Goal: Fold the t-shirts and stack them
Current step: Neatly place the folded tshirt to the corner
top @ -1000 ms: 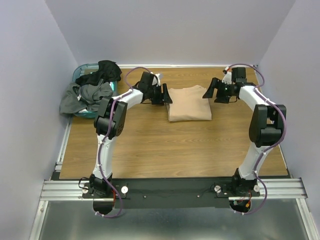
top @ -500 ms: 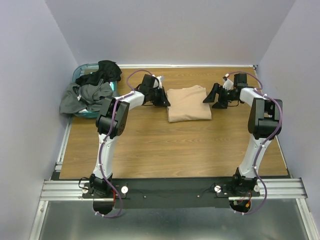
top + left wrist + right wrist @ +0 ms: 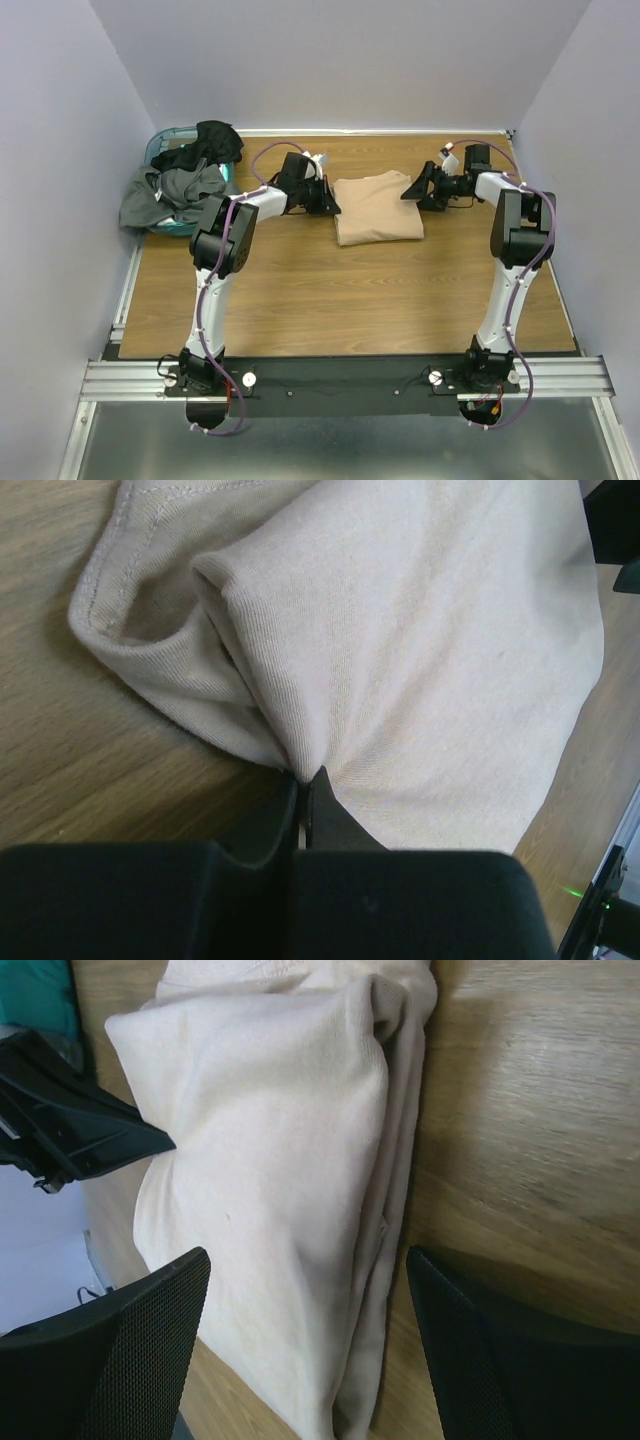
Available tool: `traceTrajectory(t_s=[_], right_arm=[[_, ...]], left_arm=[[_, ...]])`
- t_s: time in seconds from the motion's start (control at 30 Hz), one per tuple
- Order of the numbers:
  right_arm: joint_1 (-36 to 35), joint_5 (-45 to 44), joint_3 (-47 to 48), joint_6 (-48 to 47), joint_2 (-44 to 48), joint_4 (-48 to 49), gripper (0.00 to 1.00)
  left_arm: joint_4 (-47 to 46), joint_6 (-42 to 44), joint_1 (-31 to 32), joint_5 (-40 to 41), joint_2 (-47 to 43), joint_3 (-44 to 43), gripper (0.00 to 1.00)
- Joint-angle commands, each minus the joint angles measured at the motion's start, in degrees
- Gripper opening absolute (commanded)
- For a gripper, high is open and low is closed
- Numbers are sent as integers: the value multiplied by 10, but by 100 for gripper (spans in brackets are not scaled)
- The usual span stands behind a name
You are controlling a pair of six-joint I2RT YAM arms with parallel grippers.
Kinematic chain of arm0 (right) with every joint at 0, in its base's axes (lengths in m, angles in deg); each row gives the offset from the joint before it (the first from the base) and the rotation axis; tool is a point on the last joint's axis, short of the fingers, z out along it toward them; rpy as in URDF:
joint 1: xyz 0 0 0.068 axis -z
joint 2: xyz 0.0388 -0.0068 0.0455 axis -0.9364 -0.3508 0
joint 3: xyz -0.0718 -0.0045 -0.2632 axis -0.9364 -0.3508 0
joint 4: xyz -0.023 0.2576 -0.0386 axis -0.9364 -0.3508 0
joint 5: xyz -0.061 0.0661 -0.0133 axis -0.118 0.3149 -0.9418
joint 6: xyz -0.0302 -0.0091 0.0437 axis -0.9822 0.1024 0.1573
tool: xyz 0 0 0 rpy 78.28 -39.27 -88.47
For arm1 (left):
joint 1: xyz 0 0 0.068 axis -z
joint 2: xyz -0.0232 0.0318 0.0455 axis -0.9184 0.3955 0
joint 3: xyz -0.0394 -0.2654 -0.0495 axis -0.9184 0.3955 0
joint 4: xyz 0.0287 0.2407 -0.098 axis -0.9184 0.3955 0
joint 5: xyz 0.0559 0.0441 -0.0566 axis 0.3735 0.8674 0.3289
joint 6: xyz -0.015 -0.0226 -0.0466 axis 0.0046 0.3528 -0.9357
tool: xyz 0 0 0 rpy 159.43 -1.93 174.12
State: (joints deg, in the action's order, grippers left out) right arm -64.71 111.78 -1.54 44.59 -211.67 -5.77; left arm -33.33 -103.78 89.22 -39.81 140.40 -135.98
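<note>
From above, the jaws of the 2 arms are too small to read, and dark t-shirts [image 3: 180, 185] hide most of the teal basket [image 3: 160, 142]. The left wrist camera shows the left gripper [image 3: 303, 778] pinched tight on a fold of the tan t-shirt [image 3: 430, 630]. The right gripper [image 3: 305, 1260] stands wide apart over its edge, holding nothing. Folded and a little bunched, it lies at the far middle of the wooden table [image 3: 300, 290].

no readable text, labels, brands or numbers anywhere in view
</note>
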Motion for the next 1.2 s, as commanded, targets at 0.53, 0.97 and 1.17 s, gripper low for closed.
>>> traceTrajectory(t_s=[0.53, 0.97, 1.17], right_arm=[[-66, -56, -19, -20, -43, -13, 42], [-63, -334, 108, -85, -24, -108, 1], [-50, -460, 203, -148, -57, -157, 0]], left_arm=[[20, 27, 4, -14, 0, 31, 3], [48, 45, -8, 17, -86, 40, 60], [70, 63, -21, 29, -123, 65, 60]])
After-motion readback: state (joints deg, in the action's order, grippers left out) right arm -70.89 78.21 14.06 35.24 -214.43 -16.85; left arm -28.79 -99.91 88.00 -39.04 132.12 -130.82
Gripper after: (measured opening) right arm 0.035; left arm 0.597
